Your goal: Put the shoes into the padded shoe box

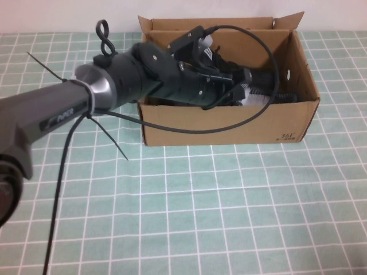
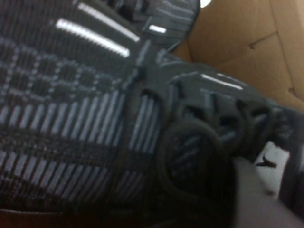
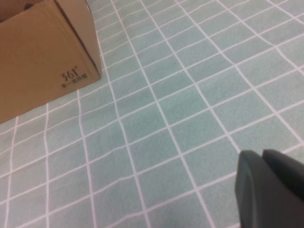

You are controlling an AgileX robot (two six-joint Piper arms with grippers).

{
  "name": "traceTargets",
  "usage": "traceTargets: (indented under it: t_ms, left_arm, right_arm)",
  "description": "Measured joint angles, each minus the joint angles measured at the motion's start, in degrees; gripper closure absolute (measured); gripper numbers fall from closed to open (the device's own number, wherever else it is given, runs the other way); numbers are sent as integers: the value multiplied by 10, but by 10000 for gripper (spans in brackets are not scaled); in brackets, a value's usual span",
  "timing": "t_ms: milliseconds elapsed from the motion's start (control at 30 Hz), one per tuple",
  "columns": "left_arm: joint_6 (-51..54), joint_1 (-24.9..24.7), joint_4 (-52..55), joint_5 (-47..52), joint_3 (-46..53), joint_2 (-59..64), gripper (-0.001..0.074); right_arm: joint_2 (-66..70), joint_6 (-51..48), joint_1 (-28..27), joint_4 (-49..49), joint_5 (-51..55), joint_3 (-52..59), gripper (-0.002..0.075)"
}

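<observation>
From my seat, the nearest thing is the bare green-checked tablecloth (image 1: 218, 217), and the left arm (image 1: 69, 109) reaches across it from the near left, stretched almost level and angled up toward the far right. A cable tie cinches its silver collar, and a black cable (image 1: 252, 86) loops off the wrist over the box's front wall. The wrist tips down over the near rim of the padded shoe box (image 1: 229, 123), so the left gripper (image 1: 243, 86) is over the shoes, at about the height of the box's rim.

My left wrist camera is pressed up close to black knit, white dash marks and a loop of lace (image 2: 190, 156), with brown cardboard wall behind. One grey finger (image 2: 256, 199) shows at the edge beside the lace; I cannot tell how far the jaws stand apart or whether they grip the shoe.

The right gripper (image 3: 270, 190) is off to the side, low over the cloth, clear of the box's printed corner (image 3: 73, 78). Its fingers are closed on nothing.

The box stands at the far middle of the table, flaps raised.
</observation>
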Motion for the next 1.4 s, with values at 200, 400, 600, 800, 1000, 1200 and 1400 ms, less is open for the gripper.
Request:
traceTargets:
  t_ms: [200,400,600,800,1000,1200,1400]
  left_arm:
    - [64,4,1,20,5,-62,347]
    - [132,4,42,51,5,-188,359]
    - [141,4,154,130,5,-311,628]
    - [142,4,216,221,12,-412,728]
    - [142,4,222,228,109,-510,736]
    - [145,4,189,187,272,-630,736]
    - [148,4,165,147,401,-752,737]
  right_arm:
    - [0,0,0,0,0,0,734]
    - [0,0,0,0,0,0,734]
    - [0,0,0,0,0,0,734]
    - [0,0,0,0,0,0,734]
    - [0,0,0,0,0,0,734]
    - [0,0,0,0,0,0,734]
    - [0,0,0,0,0,0,734]
